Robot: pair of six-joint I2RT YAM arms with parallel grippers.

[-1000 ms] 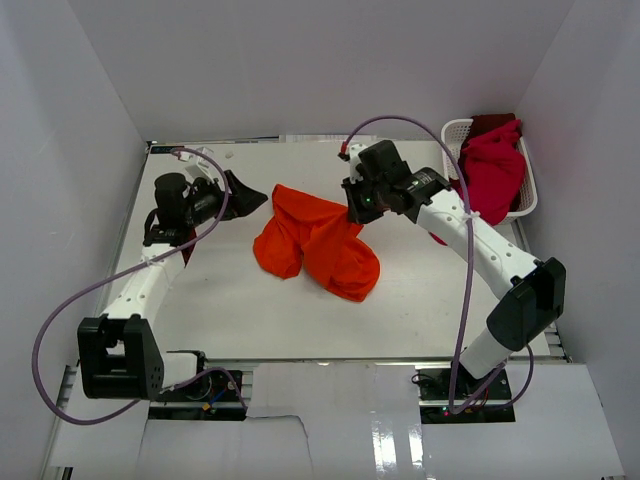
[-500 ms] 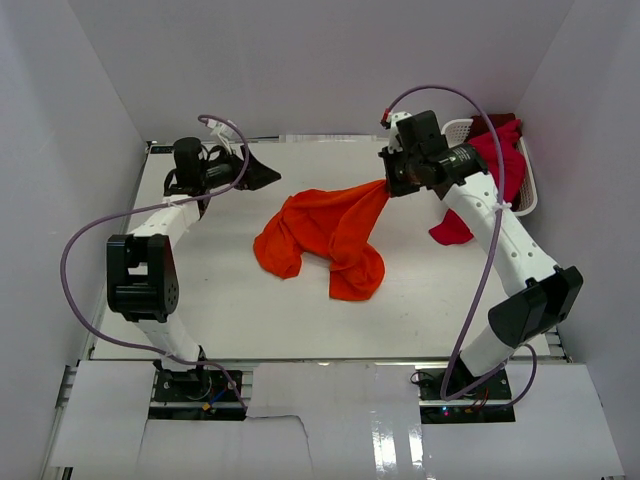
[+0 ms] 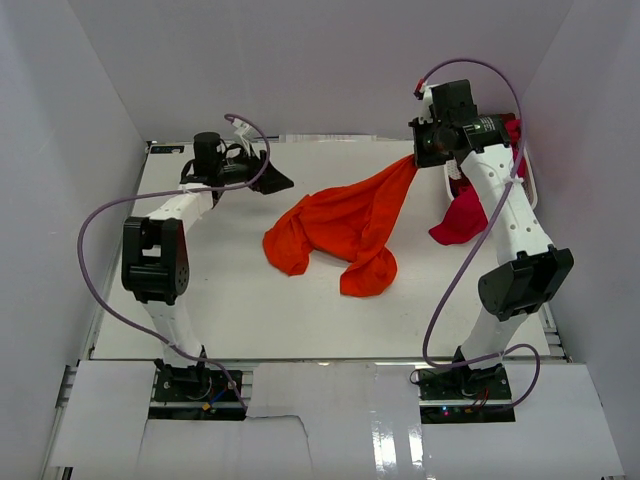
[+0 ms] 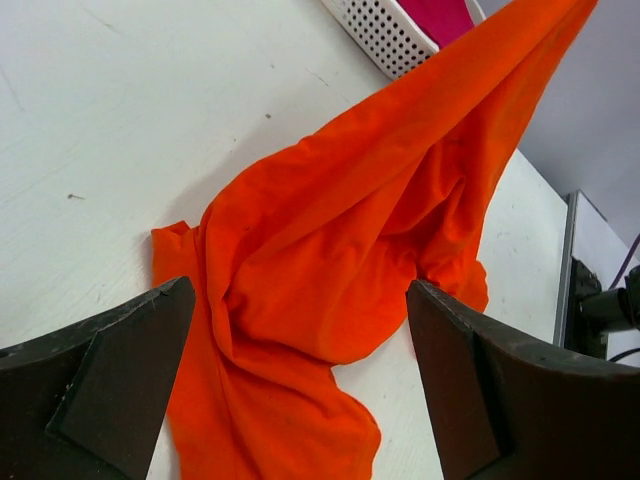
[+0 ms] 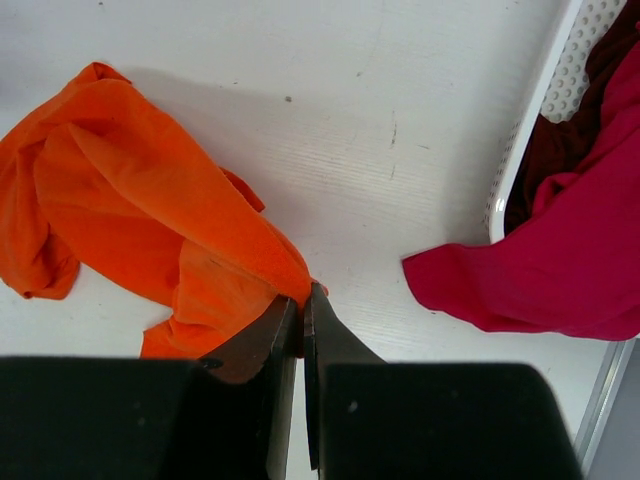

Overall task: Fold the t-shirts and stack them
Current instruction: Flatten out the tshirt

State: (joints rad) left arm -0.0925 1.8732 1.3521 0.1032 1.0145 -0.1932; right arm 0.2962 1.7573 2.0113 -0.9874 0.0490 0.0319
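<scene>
The orange t-shirt (image 3: 345, 225) lies crumpled mid-table, one corner pulled up and to the right. My right gripper (image 3: 415, 160) is shut on that corner and holds it above the table; the wrist view shows the cloth pinched between the fingertips (image 5: 303, 292). The shirt fills the left wrist view (image 4: 330, 250). My left gripper (image 3: 280, 184) is open and empty, above the table to the left of the shirt, its fingers (image 4: 110, 380) wide apart. A crimson-magenta t-shirt (image 3: 463, 215) spills from the basket onto the table and also shows in the right wrist view (image 5: 560, 270). A dark red one (image 5: 545, 150) lies inside the basket.
The white lattice basket (image 3: 455, 183) stands at the back right, mostly behind my right arm; its rim also shows in the right wrist view (image 5: 520, 150) and the left wrist view (image 4: 390, 35). White walls close in the table on three sides.
My right gripper has lifted the orange shirt's corner up and to the right, stretching the cloth. My left arm has swung to the back of the table, towards the shirt.
</scene>
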